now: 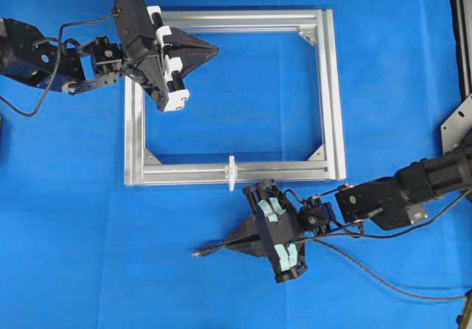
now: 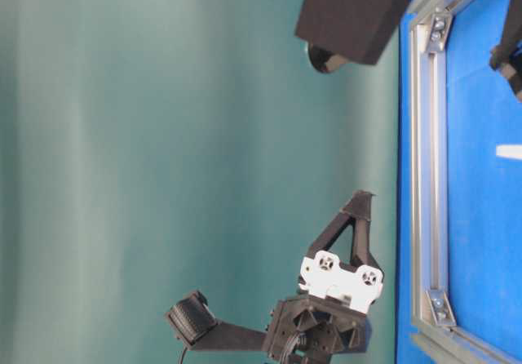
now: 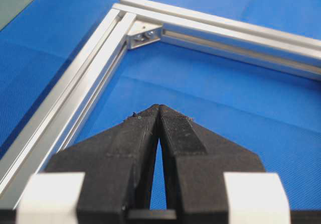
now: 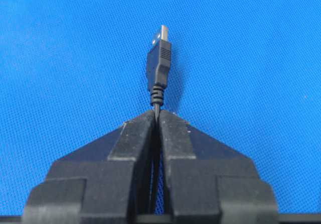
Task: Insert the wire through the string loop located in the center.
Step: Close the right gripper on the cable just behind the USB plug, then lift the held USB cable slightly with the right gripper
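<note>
Right wrist view: right gripper (image 4: 156,114) is clamped on the wire (image 4: 158,68), black plug with metallic tip protruding beyond its fingertips.

You see the wire (image 1: 383,277) in the lower right of the overhead view: thin, black, curving across the blue surface toward the right edge. Its plug (image 4: 159,66) is dark with a small metallic tip, and in the right wrist view it points up, at the centre of the frame. The cable just behind the plug is pinched between two black fingers (image 4: 135,138). The loop (image 1: 231,172) is small, white, upright on the lower frame bar, apart from the plug.
</note>
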You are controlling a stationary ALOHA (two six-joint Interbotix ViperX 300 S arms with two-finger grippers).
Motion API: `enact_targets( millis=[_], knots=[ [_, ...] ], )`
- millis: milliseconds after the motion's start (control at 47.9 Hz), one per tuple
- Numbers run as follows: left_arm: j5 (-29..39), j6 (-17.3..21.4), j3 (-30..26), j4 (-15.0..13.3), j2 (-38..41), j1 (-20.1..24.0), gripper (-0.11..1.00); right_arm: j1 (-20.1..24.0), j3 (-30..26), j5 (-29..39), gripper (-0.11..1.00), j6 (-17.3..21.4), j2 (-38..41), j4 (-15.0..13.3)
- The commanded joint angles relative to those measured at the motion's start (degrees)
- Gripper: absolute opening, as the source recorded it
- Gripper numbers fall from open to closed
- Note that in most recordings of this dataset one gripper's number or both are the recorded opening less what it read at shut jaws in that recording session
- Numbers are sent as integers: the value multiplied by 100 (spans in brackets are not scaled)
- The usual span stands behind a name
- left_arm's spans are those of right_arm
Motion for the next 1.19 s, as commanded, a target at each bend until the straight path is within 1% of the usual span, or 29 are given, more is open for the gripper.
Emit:
enact_targets(
  millis=[0,230,648,1003,1170],
  knots=[
    [-18,0,-44,18,-167,-18,0,26,-35,-18,-3,0,-105,9],
    [-9,0,-53,18,-158,-18,0,44,-53,132,-3,9,-316,9],
    [-9,0,-62,18,-167,-18,0,44,-88,1301,-3,-18,-1345,0],
    [-9,0,-70,18,-158,-18,0,44,-185,1863,-3,-62,-1863,-26],
    [-9,0,-53,26,-167,-18,0,44,-185,1890,-3,-88,-1872,-35]
  ],
)
